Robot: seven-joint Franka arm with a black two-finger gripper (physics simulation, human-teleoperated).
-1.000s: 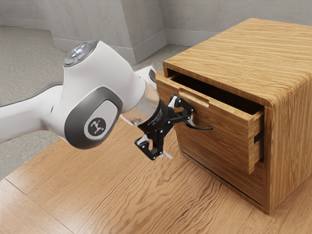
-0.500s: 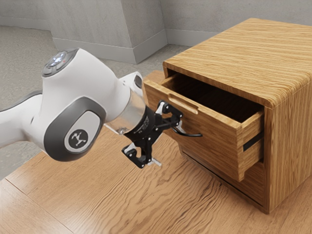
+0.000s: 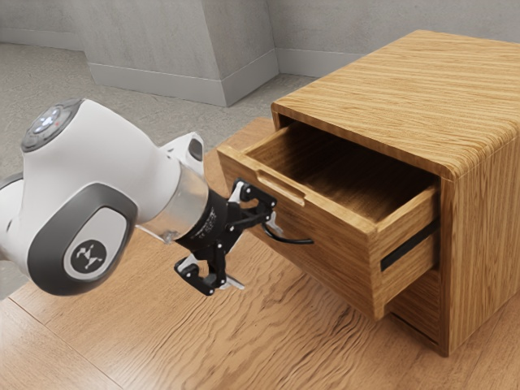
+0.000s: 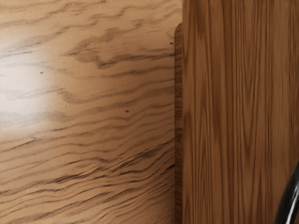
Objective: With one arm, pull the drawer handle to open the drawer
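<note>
Nearest lies the light, strongly grained wooden table top [image 3: 244, 341], on which everything stands. Above it the white-and-grey robot arm [image 3: 97, 195] reaches toward the exterior view's right, its black two-finger gripper [image 3: 262, 208] set against the front of the wooden drawer [image 3: 333, 244], just below the flat wooden strip that runs along the upper edge. Whether the gripper is clamped on the drawer's handle or only hooked under it I cannot tell, since the contact is hidden behind the black linkage. A thin black handle curves from the hand across the drawer front. The drawer stands well out of the box-shaped oak-coloured cabinet [image 3: 422, 97] — its side wall and inner floor are open to view, and a dark gap shows where the front has left the cabinet face. Judged from this, the opening is largely achieved; what may be left is a last stretch of pull, if the runners allow more, and then letting go of the handle. Behind, grey floor and pale wall [image 3: 162, 41].
</note>
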